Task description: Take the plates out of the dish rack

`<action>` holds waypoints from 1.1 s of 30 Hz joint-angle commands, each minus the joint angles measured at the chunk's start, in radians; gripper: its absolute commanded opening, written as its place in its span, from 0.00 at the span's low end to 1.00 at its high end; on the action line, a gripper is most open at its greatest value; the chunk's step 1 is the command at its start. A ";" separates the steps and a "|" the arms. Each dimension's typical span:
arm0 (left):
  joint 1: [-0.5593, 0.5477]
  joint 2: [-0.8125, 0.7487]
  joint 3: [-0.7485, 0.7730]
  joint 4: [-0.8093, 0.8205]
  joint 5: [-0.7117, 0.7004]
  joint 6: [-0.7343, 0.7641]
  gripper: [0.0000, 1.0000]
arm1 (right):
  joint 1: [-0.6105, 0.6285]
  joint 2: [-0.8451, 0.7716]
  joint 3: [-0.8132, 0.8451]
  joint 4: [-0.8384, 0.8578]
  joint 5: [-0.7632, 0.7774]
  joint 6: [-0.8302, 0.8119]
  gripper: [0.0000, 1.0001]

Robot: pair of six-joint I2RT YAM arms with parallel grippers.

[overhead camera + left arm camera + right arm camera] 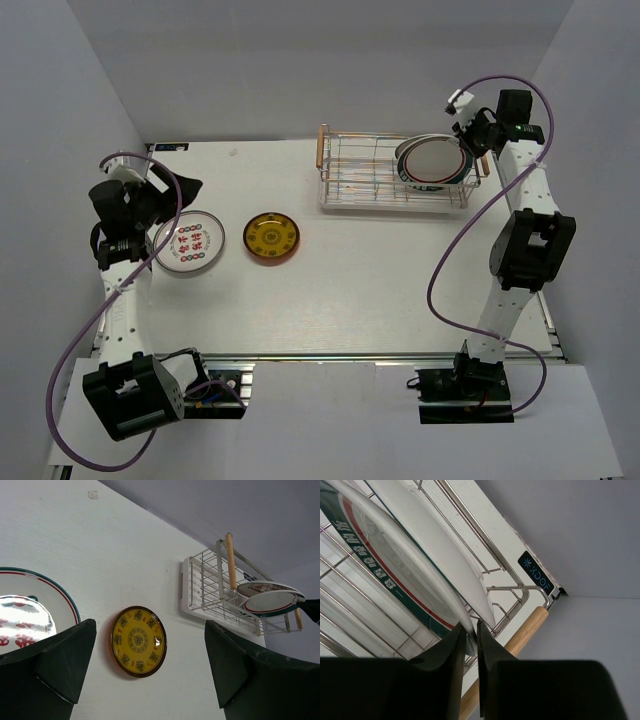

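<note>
White tabletop (380, 280) fills the scene, with plain pale grey walls (330, 60) closing in on three sides. Even, soft light, faint shadows. A metal rail (330, 358) runs along the near edge.

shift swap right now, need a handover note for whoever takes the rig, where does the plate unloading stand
Left gripper: open, holding nothing, hovering by the white plate with red markings.
Right gripper: shut on the rim of what looks like the green-rimmed plate, at the right end of the dish rack.
Done: the white plate and the yellow plate lie flat on the table, left of the rack.
Left: two plates stand in the rack, the gripped one and a second plate beside it. Both need lifting out and setting down.
</note>
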 commanded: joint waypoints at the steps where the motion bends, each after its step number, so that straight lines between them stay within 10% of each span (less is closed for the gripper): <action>1: 0.001 -0.007 -0.004 0.034 0.005 -0.005 0.98 | 0.004 0.002 0.032 -0.001 -0.009 -0.016 0.12; 33: 0.001 -0.067 -0.036 0.022 0.037 0.016 0.98 | 0.007 -0.266 0.061 0.106 -0.007 0.000 0.00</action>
